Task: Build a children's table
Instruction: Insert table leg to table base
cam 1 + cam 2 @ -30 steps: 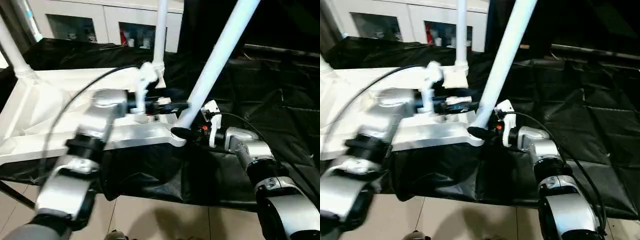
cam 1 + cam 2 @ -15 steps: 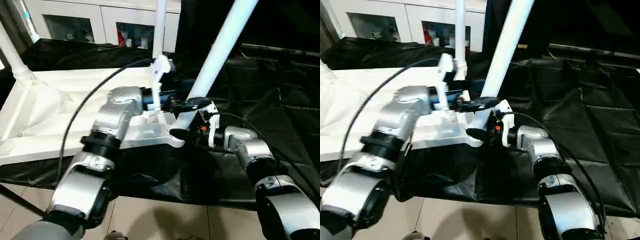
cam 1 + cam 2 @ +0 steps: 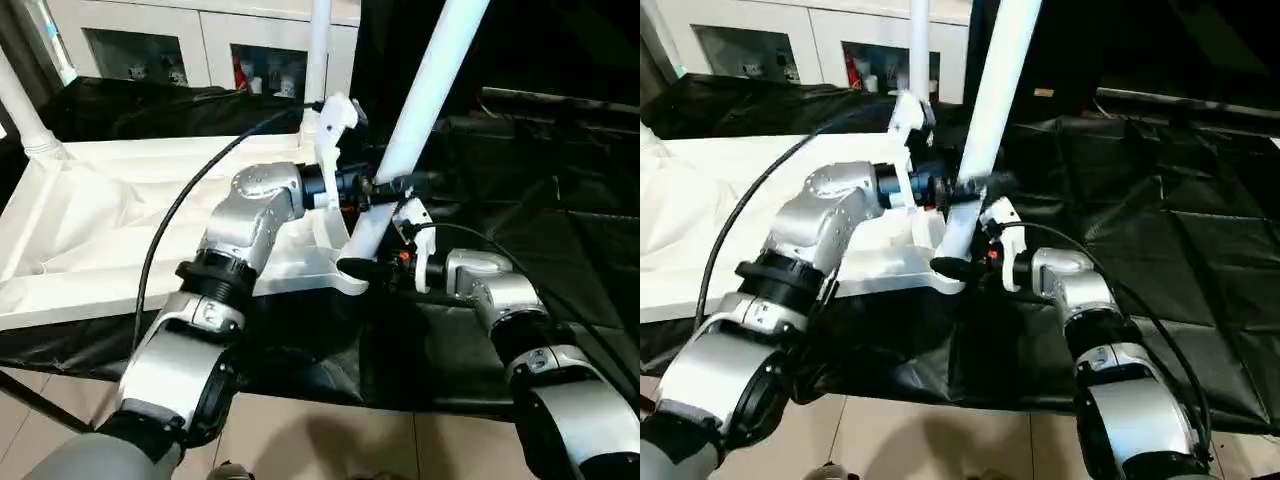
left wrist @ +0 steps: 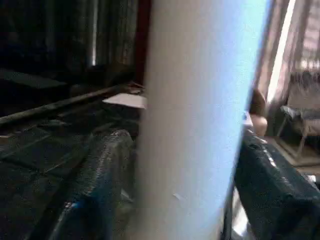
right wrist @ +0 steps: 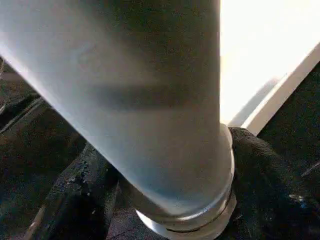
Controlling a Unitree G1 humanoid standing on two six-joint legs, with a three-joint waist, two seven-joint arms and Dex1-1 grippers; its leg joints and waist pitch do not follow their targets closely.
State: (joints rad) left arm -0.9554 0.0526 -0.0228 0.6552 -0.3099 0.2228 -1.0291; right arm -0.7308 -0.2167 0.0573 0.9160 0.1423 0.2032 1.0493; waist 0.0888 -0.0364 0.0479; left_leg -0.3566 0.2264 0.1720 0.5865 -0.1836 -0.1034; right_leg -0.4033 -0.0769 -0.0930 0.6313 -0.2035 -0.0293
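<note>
The children's table lies upside down: its white tabletop (image 3: 120, 210) rests on a black sheet, ribbed side up. One white leg (image 3: 25, 110) stands at the far left corner and another (image 3: 320, 40) at the back. A third leg (image 3: 430, 90) leans out of the near right corner socket (image 3: 352, 282). My right gripper (image 3: 372, 268) is shut on this leg's foot just above the socket, a black finger (image 5: 260, 175) on each side. Higher up, my left gripper (image 3: 400, 183) is shut on the same leg (image 4: 195, 100), with its fingers (image 4: 100, 185) hugging both sides.
A white glass-door cabinet (image 3: 200, 40) stands behind the work. The black sheet (image 3: 540, 180) spreads to the right of the tabletop and hangs over the near edge. Pale floor tiles (image 3: 300, 430) lie below. A black cable (image 3: 185, 195) arcs over my left forearm.
My left arm has swung right from over the tabletop to the leaning leg, and its fingers have come around it. The leg stands slightly steeper. My right gripper has stayed at the leg's foot.
</note>
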